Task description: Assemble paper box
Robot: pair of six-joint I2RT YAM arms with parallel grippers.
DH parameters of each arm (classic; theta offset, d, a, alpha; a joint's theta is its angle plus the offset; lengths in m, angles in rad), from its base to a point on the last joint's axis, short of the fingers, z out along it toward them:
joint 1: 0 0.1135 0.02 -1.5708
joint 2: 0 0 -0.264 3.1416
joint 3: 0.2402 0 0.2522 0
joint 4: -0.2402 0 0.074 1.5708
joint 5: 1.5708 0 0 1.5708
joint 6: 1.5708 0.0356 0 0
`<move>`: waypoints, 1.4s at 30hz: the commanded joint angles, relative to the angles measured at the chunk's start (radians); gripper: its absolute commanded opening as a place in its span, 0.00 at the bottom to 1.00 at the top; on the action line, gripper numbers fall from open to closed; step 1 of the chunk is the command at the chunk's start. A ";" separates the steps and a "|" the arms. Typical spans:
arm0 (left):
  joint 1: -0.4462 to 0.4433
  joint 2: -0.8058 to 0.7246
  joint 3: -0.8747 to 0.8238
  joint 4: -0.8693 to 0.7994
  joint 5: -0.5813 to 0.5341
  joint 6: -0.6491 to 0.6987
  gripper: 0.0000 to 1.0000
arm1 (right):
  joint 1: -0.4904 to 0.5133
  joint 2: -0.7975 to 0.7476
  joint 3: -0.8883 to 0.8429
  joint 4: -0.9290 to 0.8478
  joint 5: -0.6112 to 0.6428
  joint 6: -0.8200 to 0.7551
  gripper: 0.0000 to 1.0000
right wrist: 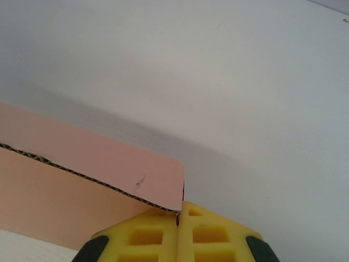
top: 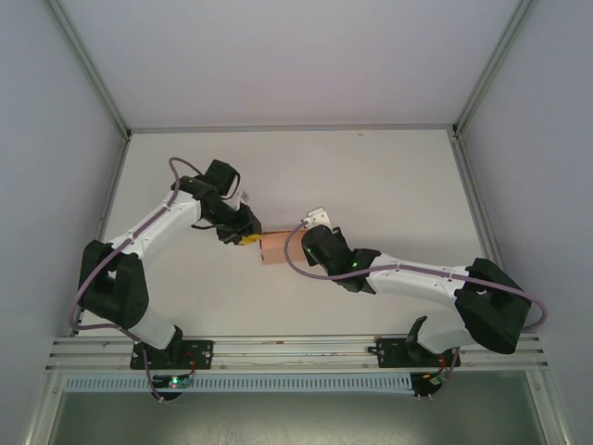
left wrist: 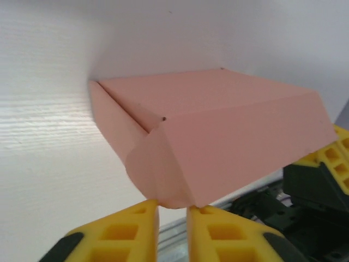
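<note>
Where the right gripper (right wrist: 177,218) closes: two yellow moulded-plastic fingers (right wrist: 142,237), blocky, with square hollow pockets and black trim at the outer lower corners. They are pressed face to face along a hairline seam, and the corner of a card wall is clamped in that seam

Held item: salmon-pink paper box (right wrist: 109,158) of thin corrugated card, matt and smooth-faced. The cut edge shows dark wavy fluting, the gripped corner is rounded, and a small crease mark lies near it. From the left wrist it is a low rectangular form with a flat top panel, a sloping side panel, sharp fold lines and a rounded flap at the near corner. It is held above the table near the middle, between the two grippers

Left gripper (left wrist: 173,212): the same yellow pocketed fingers, tips a narrow slit apart. The rounded flap corner touches them at the slit; whether they pinch the card cannot be told

White table (left wrist: 38,142): matt, with fine horizontal grain and a soft shadow beside the box

Arms (top: 157,222): white tubular shells with black joints, trailing lilac cables (top: 88,283)

Ribbed aluminium rail (top: 296,348): runs along the near edge and carries both bases

Pale grey walls (top: 278,56): plain and smooth
</note>
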 commanded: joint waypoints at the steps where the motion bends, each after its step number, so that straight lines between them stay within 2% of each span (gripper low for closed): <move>1: -0.007 -0.047 0.002 -0.027 -0.072 0.074 0.27 | 0.009 0.011 -0.020 -0.153 -0.064 -0.015 0.00; 3: -0.028 -0.056 0.007 -0.028 -0.097 0.108 0.41 | 0.009 0.014 -0.015 -0.156 -0.073 -0.017 0.00; 4: -0.041 -0.060 0.010 -0.031 -0.121 0.125 0.42 | 0.010 0.015 -0.013 -0.156 -0.076 -0.018 0.00; 7: -0.087 -0.072 0.026 -0.044 -0.216 0.211 0.44 | 0.009 0.012 -0.009 -0.158 -0.078 -0.016 0.00; 11: -0.193 -0.132 0.025 -0.058 -0.486 0.387 0.42 | 0.002 0.000 -0.005 -0.166 -0.093 -0.020 0.00; 15: -0.234 -0.190 -0.019 -0.036 -0.600 0.451 0.44 | -0.004 -0.008 -0.001 -0.177 -0.096 -0.021 0.00; 19: -0.284 -0.140 -0.015 -0.042 -0.587 0.500 0.43 | -0.007 -0.005 0.009 -0.185 -0.108 -0.025 0.00; 23: -0.354 -0.101 -0.020 -0.051 -0.651 0.525 0.43 | -0.009 -0.002 0.011 -0.185 -0.115 -0.022 0.00; 27: -0.354 -0.078 -0.010 -0.053 -0.691 0.508 0.36 | -0.009 -0.006 0.005 -0.184 -0.119 -0.023 0.00; 32: -0.352 -0.071 -0.003 -0.040 -0.722 0.515 0.31 | -0.009 -0.012 0.000 -0.185 -0.117 -0.027 0.00; 35: -0.356 -0.061 0.005 -0.047 -0.746 0.530 0.29 | -0.012 -0.019 -0.001 -0.184 -0.116 -0.029 0.00; 39: -0.355 -0.059 -0.014 -0.028 -0.698 0.540 0.29 | -0.015 -0.022 -0.002 -0.175 -0.136 -0.033 0.00; 42: -0.358 -0.056 -0.011 -0.028 -0.720 0.535 0.29 | -0.016 -0.022 -0.004 -0.177 -0.137 -0.033 0.00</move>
